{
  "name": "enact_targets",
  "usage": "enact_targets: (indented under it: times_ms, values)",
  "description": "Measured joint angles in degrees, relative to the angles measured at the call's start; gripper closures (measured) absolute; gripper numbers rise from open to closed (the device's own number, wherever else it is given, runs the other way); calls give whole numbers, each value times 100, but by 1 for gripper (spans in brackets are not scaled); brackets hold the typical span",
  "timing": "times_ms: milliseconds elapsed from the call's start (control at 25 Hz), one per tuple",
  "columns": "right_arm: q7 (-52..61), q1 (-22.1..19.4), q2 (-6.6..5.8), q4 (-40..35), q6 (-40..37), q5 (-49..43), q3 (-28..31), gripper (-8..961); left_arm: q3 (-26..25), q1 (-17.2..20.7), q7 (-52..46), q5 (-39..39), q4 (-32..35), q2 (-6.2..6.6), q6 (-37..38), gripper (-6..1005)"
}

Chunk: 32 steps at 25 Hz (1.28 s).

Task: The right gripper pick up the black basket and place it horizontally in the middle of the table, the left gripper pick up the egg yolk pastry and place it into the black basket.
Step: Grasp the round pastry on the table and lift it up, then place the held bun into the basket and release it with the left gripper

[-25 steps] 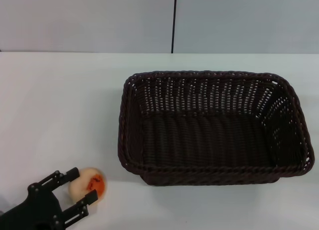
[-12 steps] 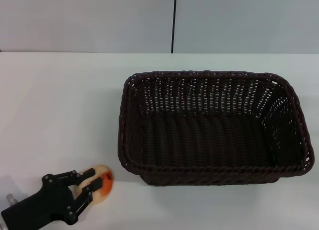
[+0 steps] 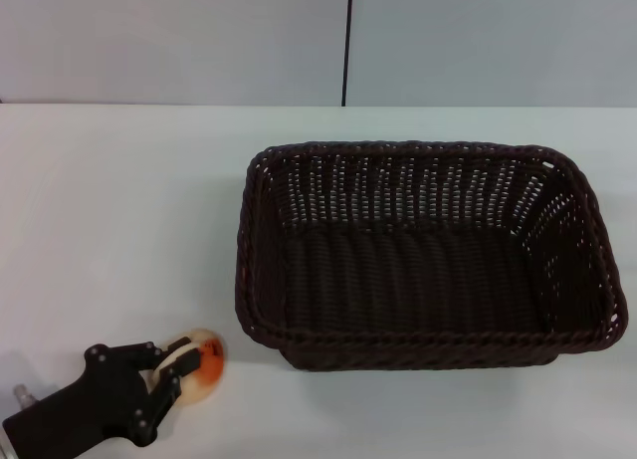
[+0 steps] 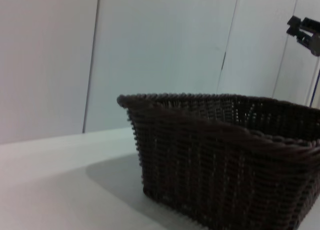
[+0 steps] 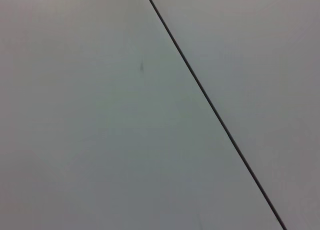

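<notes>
The black basket [image 3: 423, 255] lies lengthwise across the middle-right of the white table [image 3: 119, 210], open side up and empty. It also fills the left wrist view [image 4: 225, 155], seen from the side. The egg yolk pastry [image 3: 206, 365], cream with an orange-red patch, sits at the front left, just left of the basket's front corner. My left gripper [image 3: 182, 358] reaches in from the bottom-left edge, its two fingers [image 3: 159, 352] closed on the pastry at table level. My right gripper is out of the head view; its wrist view shows only wall.
A grey wall with a dark vertical seam [image 3: 347, 41] stands behind the table. My right gripper shows high at the edge of the left wrist view, beyond the basket. Bare tabletop lies left of the basket.
My left gripper turned and slid toward the pastry, then its fingers closed onto it. The pastry shifted slightly right. The basket has not moved.
</notes>
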Motion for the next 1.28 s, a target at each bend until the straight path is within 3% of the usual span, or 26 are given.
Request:
enact_targets:
  times_ms: [120,280,360,400,440,560,800,920,1120,1280]
  values:
    - [0,16,0,0,10,0,2,584,-87,11,28,-16,-2,3,146,900]
    - [2,19,-6,0,11,19,4,584,-797,58,-28,-24,43,32,614,921]
    - [2,18,-7,0,6,27,5,584,-797,58,-28,-24,43,32,614,932]
    - [2,15,-7,0,2,30,5,585,-1560,82,-168,-26,68,76,825,937]
    - [2,11,-5,0,0,31,5,585,-1973,61,-316,-32,44,97,945,937]
    - [2,-2,3,0,-1,33,5,585,-2495,-94,-483,-42,-19,61,1299,937]
    - [43,-41,9,12,6,36,5,586,-2481,-722,-482,37,-754,3,1389,940]
    - [42,-61,8,83,10,36,9,586,-2137,-1152,-431,145,-1131,-18,1073,942]
    - [28,-85,8,100,14,39,14,587,-1608,-1577,-464,181,-1502,-26,385,926]
    - [28,-86,9,106,15,43,14,588,-1526,-1687,-414,181,-1690,-39,168,868]
